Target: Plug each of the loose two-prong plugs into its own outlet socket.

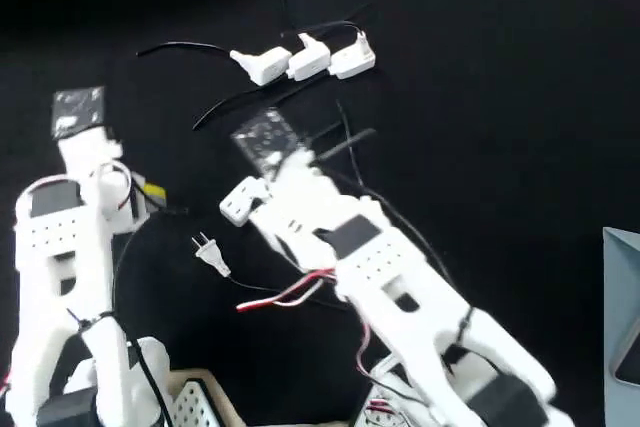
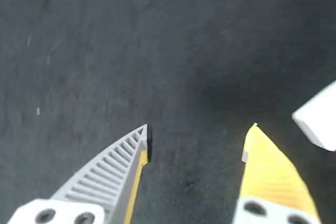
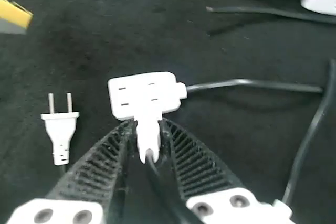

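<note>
Right gripper (image 3: 147, 127): fingers clamped on a white plug (image 3: 148, 141) butted against a white outlet block (image 3: 144, 95), mid black table (image 1: 500, 97). Loose two-prong plug (image 3: 60, 127): flat, just beside that block. Left gripper (image 2: 199, 135): fingers spread, holding nothing, toward the table's left edge; three white outlet blocks (image 1: 305, 59) in a row near the far edge.

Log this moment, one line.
left gripper open | right gripper shut on white plug at white socket block | other white two-prong plug loose

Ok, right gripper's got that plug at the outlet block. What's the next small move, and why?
Probably open the right gripper and back off. The white plug it grips appears pushed against the outlet block with no prongs showing, so it looks seated. A loose two-prong plug lies beside the block, unplugged.
</note>
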{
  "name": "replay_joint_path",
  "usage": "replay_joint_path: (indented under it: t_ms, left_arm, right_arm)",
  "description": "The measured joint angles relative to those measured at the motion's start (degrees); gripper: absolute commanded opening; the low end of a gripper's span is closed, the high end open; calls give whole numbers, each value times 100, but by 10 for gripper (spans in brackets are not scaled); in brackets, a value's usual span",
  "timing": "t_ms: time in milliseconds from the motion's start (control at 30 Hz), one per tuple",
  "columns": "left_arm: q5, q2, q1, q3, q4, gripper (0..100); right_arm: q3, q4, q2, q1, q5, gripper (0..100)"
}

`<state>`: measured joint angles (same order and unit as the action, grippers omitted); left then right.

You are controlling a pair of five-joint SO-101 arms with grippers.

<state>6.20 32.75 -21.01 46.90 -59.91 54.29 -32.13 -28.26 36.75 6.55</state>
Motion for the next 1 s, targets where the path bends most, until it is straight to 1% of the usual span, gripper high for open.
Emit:
replay_joint_path:
  t_ms: [167, 367, 567, 833, 1000]
  left_arm:
    - [-193, 105, -369, 712, 527, 288]
    - [-211, 105, -475, 1222, 1046, 288]
    - [-211, 141, -484, 1257, 1108, 288]
    - [-211, 141, -484, 1257, 1108, 288]
    - [-211, 141, -484, 1257, 1108, 288]
  right_arm:
    - [-589, 0, 826, 308, 246, 12]
    - [-1213, 0, 1705, 396, 404, 12]
    - [-1600, -18, 2268, 396, 457, 12]
    - [-2400, -853, 2778, 413, 457, 12]
    - [-2620, -923, 3156, 413, 457, 12]
